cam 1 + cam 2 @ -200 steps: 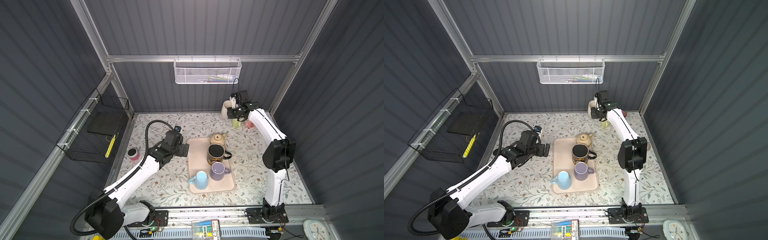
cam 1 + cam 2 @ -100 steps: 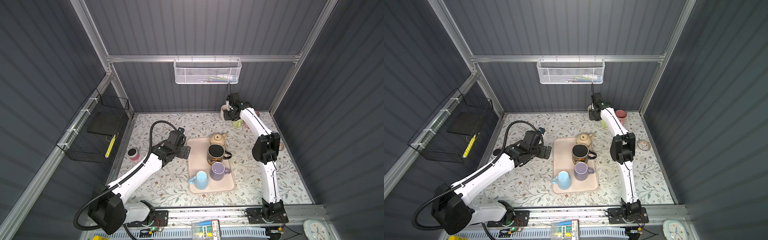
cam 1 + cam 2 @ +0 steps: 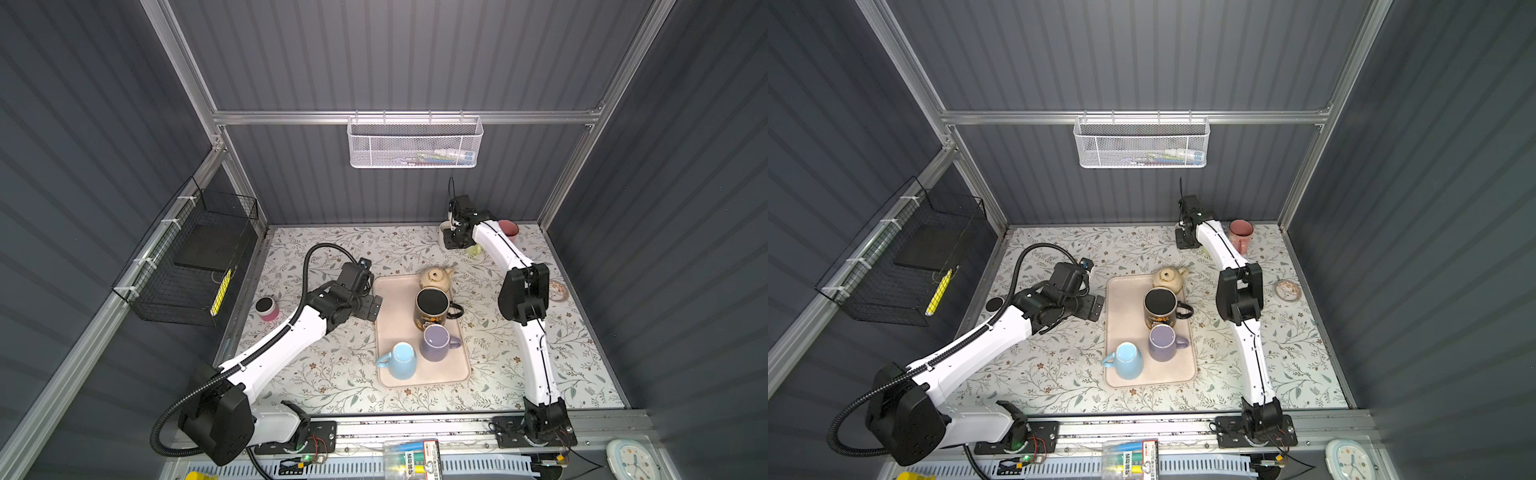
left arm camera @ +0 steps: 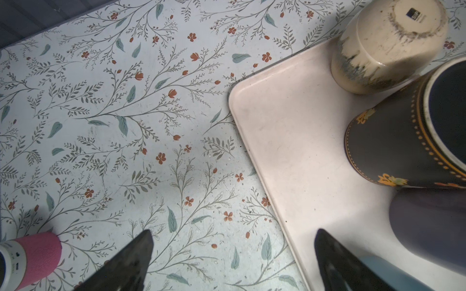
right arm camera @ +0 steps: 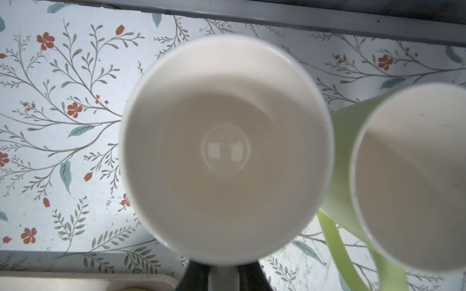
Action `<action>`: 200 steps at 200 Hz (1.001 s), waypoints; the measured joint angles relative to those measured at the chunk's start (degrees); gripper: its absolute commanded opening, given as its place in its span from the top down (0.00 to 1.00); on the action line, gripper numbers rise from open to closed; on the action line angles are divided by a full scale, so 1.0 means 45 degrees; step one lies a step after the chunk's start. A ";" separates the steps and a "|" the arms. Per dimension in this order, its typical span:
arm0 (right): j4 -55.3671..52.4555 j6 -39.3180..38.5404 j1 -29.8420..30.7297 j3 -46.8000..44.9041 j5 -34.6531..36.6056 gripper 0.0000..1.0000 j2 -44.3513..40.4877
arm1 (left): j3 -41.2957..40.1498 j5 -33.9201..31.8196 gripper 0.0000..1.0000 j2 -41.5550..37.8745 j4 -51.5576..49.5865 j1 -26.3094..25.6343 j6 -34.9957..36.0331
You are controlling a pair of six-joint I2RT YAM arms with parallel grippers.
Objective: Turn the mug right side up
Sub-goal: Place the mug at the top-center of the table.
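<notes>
The right fingers [image 5: 195, 278] clamp the handle of the white mug [image 5: 224, 151] at the back of the table [image 3: 332, 374], close to the rear wall. The mug is mouth up, its empty inside facing the wrist camera, just beside a green mug [image 5: 413, 176] that is also mouth up. Whether the white mug rests on the table cannot be told.

The left fingers [image 4: 126, 262] hang wide apart and empty at the tray [image 3: 392, 299] edge, one over the table, one over the tray. On the tray a tan mug [image 3: 434, 277] sits upside down, just beside an upright black mug [image 3: 432, 305]. A purple mug [image 3: 436, 340] and a blue mug [image 3: 401, 359] stand nearer the front.
</notes>
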 measured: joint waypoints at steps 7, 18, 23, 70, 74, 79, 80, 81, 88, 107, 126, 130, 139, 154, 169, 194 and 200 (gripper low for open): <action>0.0000 0.0005 -0.0005 0.0000 0.0015 1.00 0.0000 | 0.0010 0.0034 0.00 0.0000 -0.0029 -0.0015 0.0000; 0.0000 0.0024 -0.0005 0.0015 0.0029 1.00 0.0000 | 0.0034 0.0083 0.00 0.0005 -0.0092 -0.0019 0.0000; 0.0005 0.0034 -0.0015 0.0019 0.0029 1.00 0.0000 | 0.0049 0.0092 0.00 0.0010 -0.0121 -0.0034 0.0000; 0.0087 0.0073 -0.0083 0.0029 0.0019 1.00 0.0024 | 0.0175 0.0277 0.00 0.0019 -0.0316 -0.0073 0.0000; 0.0087 0.0083 -0.0083 0.0044 0.0019 1.00 0.0044 | 0.0175 0.0296 0.00 0.0019 -0.0335 -0.0073 0.0000; 0.0087 0.0087 -0.0087 0.0083 0.0019 1.00 0.0083 | 0.0175 0.0321 0.00 0.0019 -0.0359 -0.0073 0.0000; 0.0087 0.0087 -0.0087 0.0087 0.0019 1.00 0.0083 | 0.0175 0.0321 0.00 0.0019 -0.0364 -0.0073 0.0000; 0.0087 0.0092 -0.0087 0.0097 0.0019 1.00 0.0097 | 0.0175 0.0321 0.00 0.0019 -0.0369 -0.0073 0.0000; 0.0121 0.0097 -0.0097 0.0146 0.0019 1.00 0.0155 | 0.0175 0.0321 0.00 0.0019 -0.0408 -0.0073 0.0000; 0.0199 0.0131 -0.0107 0.0146 0.0010 0.96 0.0296 | 0.0175 0.0330 0.00 0.0019 -0.0534 -0.0073 0.0000; 0.0219 0.0151 -0.0107 0.0141 0.0010 0.89 0.0389 | 0.0175 0.0369 0.00 0.0019 -0.0607 -0.0073 0.0000; 0.0233 0.0155 -0.0107 0.0141 0.0005 0.88 0.0389 | 0.0175 0.0369 0.00 0.0019 -0.0627 -0.0073 0.0000; 0.0233 0.0155 -0.0107 0.0141 -0.0019 0.82 0.0389 | 0.0175 0.0374 0.00 0.0019 -0.0656 -0.0073 0.0000; 0.0262 0.0185 -0.0107 0.0141 -0.0024 0.75 0.0389 | 0.0175 0.0423 0.00 0.0019 -0.0661 -0.0073 0.0000; 0.0321 0.0219 -0.0107 0.0141 -0.0015 0.65 0.0379 | 0.0175 0.0471 0.00 0.0019 -0.0665 -0.0073 0.0005; 0.0481 0.0204 -0.0107 0.0141 -0.0019 0.52 0.0379 | 0.0199 0.0622 0.00 0.0005 -0.0792 -0.0073 0.0141; 0.0515 0.0219 -0.0107 0.0141 -0.0015 0.49 0.0379 | 0.0199 0.0670 0.00 -0.0010 -0.0816 -0.0073 0.0204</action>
